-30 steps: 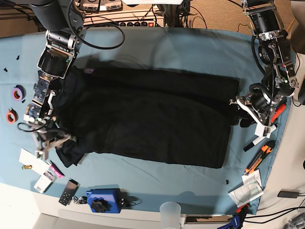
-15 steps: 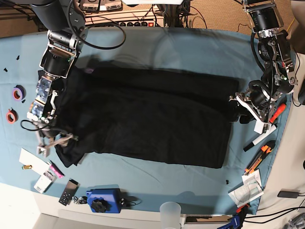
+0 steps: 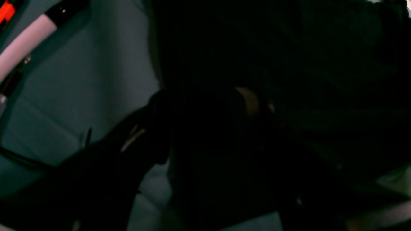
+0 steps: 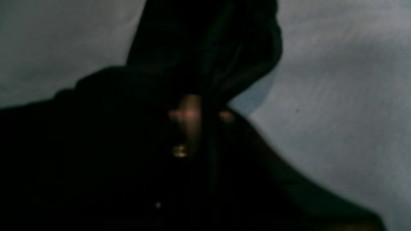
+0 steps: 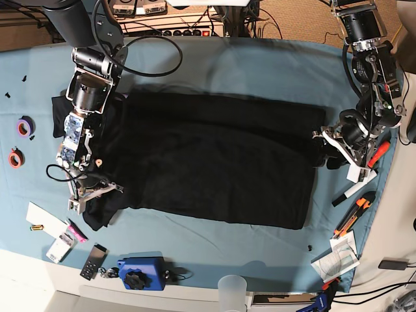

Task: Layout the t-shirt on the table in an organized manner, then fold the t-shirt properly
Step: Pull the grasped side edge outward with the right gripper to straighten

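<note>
— Can we make out the left gripper [image 5: 323,151]?
— Yes, its jaws hang part open above the dark t-shirt's edge.
— And the right gripper [image 4: 199,112]?
— We see blurred fingertips [image 4: 188,110] only, pinching cloth.

Right gripper [image 5: 97,190] is shifting rightward in the base view, at lower left of frame, closing on the shirt [image 5: 214,162] corner. Shirt's left edge is bunching inward; a dark flap is now showing at upper left.
</note>
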### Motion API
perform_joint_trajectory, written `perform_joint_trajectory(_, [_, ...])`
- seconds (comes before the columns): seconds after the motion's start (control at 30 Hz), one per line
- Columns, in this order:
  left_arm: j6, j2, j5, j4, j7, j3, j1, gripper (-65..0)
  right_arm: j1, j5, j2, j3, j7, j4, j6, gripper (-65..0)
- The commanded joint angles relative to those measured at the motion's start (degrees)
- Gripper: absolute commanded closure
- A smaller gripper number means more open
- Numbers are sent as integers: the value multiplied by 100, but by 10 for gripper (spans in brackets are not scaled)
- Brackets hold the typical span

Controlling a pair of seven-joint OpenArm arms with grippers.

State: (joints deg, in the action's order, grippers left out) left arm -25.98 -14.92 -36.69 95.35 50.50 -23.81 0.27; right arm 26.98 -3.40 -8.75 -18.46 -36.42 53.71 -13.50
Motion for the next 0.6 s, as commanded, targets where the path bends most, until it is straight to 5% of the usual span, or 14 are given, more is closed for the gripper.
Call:
perform_joint_trajectory(0.0, [-26, -63, -103, 92, -144, -33, -94, -301, 142, 4, -48, 2, -184, 234, -17, 0])
perform_joint_trajectory(0.37, [-26, -63, -103, 92, -146, -33, -94, -301, -828, 352, -81, -2, -1567, 3700, -17, 0])
perform_joint_trajectory(0.57, [-26, -63, -103, 92, -146, -33, -92, -301, -1836, 450, -74, -2, -1661, 4186, -13, 0])
